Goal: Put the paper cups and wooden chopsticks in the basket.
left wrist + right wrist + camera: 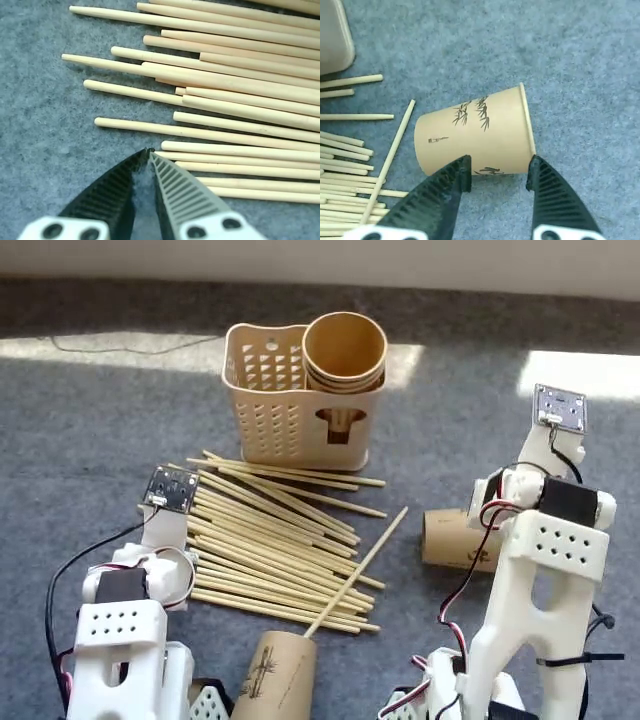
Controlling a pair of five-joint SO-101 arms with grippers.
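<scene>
**High view:** Beige perforated basket (270, 410), upright at the far middle of the grey table (80, 440). Nested paper cups (345, 350) stand in its right compartment. Pale wooden chopsticks (270, 540) lie loose in a heap before it. Right-hand cup (455, 538) and near cup (275, 675), both tan, lie on their sides.

**Left wrist view:** Left claw (149, 152) is pinched together and empty, just beside the chopstick ends.

**Right wrist view:** Right claw (497, 172) is about half open, astride the leaf-printed right-hand cup (475, 132). Contact cannot be told.

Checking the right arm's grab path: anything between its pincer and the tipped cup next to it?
Nothing visible. The open right pincer is right at the cup, nothing between them; one loose chopstick lies beside the cup's closed end.
</scene>
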